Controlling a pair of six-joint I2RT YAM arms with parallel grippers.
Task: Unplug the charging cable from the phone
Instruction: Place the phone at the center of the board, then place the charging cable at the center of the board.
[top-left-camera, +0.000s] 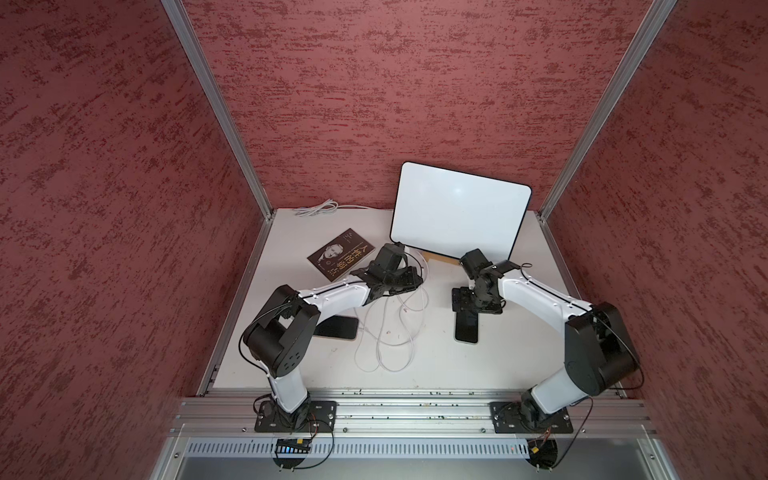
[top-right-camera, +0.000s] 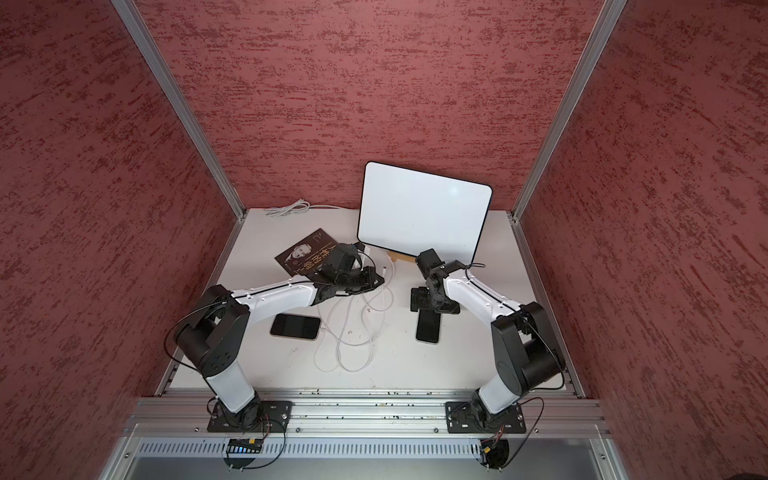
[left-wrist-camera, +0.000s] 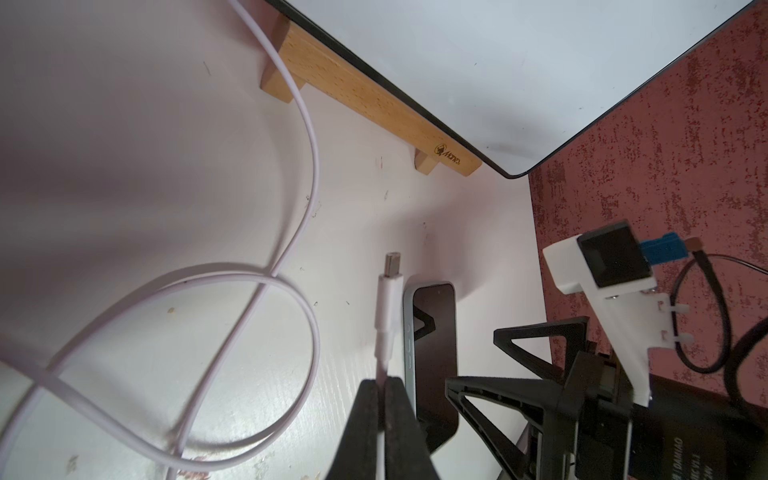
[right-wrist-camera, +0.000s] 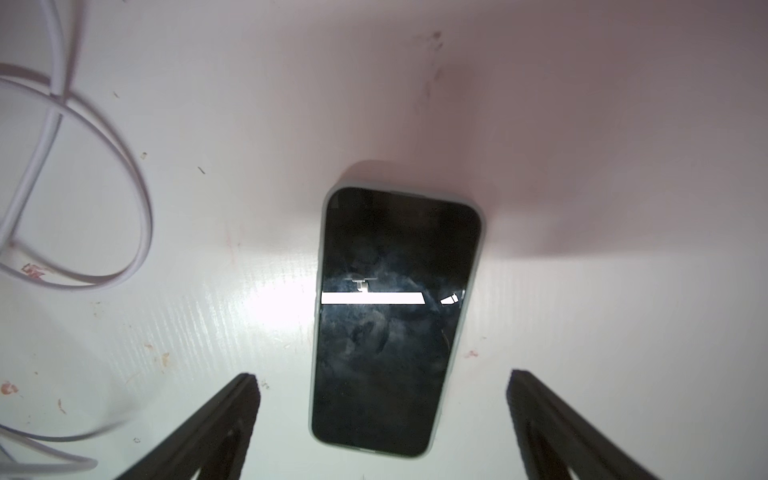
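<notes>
Left wrist view: my left claw pinches charging cable behind its bare plug. Right wrist: my right claw, spread wide, over phone on worktop.

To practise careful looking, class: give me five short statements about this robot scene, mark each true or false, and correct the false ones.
1. The right gripper is open over a phone with a dark screen. True.
2. The left gripper is shut on the white cable. True.
3. The cable's plug sits in that phone. False: the plug is free, out of the phone's socket.
4. The whiteboard lies flat. False: it stands propped on a wooden stand.
5. The book lies under the right arm. False: it lies by the left gripper.
</notes>
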